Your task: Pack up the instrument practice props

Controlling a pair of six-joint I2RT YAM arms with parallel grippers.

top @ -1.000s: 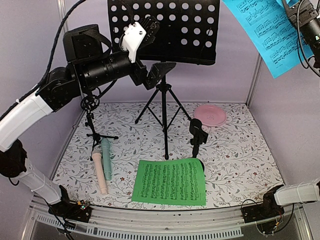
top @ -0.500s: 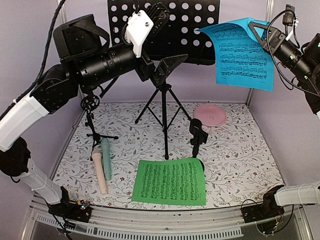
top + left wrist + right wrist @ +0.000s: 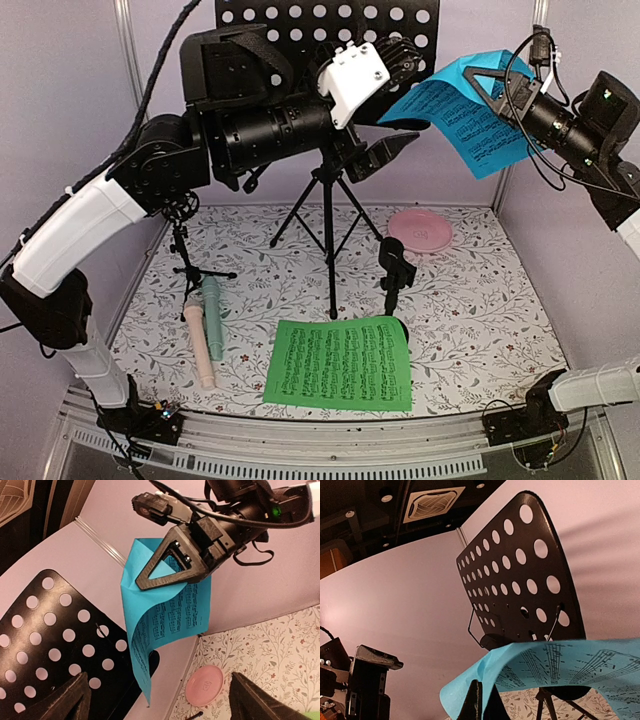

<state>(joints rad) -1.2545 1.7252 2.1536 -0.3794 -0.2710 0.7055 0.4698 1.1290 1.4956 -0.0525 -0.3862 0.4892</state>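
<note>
Blue music sheet (image 3: 475, 130), staves too small to read, pinched by right jaws; left jaws spread.

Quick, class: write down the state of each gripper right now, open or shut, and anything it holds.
Left gripper: open, holding nothing.
Right gripper: shut on the blue music sheet.

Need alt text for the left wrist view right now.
The right gripper, shut, holds the blue music sheet up in the air, the page curling downward. The black perforated music rack sits lower left; a pink plate lies on the floral table below.
</note>
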